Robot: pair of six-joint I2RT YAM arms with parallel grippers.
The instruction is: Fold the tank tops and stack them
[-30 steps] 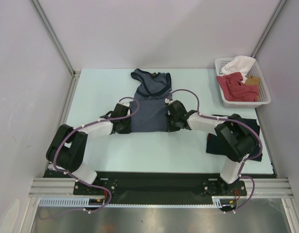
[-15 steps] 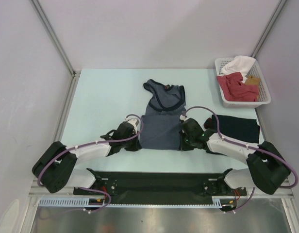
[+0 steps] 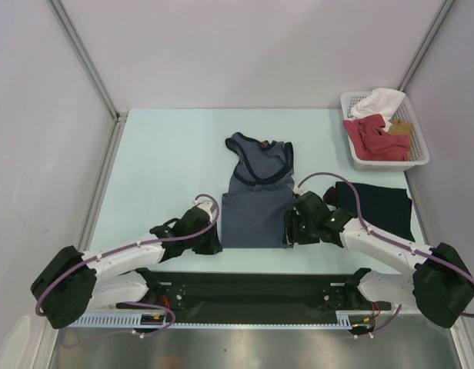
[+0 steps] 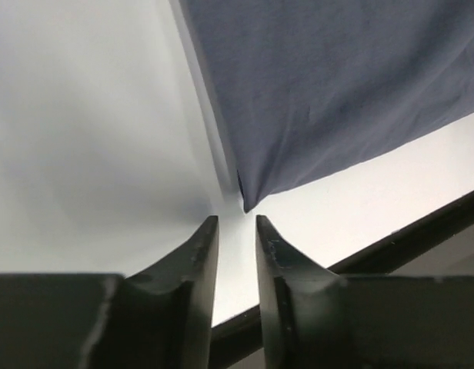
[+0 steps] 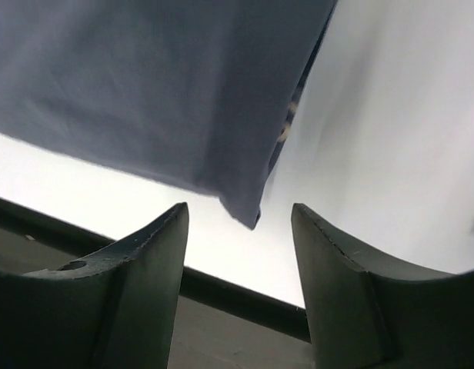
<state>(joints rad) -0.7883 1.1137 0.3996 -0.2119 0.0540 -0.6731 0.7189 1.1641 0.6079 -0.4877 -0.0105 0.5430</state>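
Near the table's (image 3: 168, 154) near edge lies the slate top (image 3: 256, 207), with the navy top (image 3: 375, 201) folded by the right edge. Our left gripper (image 4: 237, 224), barely parted, and right gripper (image 5: 238, 214), wide, sit empty at the slate top's near corners, having just dragged it nearer and let go.

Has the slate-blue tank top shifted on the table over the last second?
Yes. The slate-blue tank top slid nearer the black base plate and slightly right.

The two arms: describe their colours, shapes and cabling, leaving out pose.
Both the left arm and right arm have white link segments between bulky black joint housings, with a purple cable looping along each. The left gripper and right gripper have black, curved, tapering fingers. No markings are legible.
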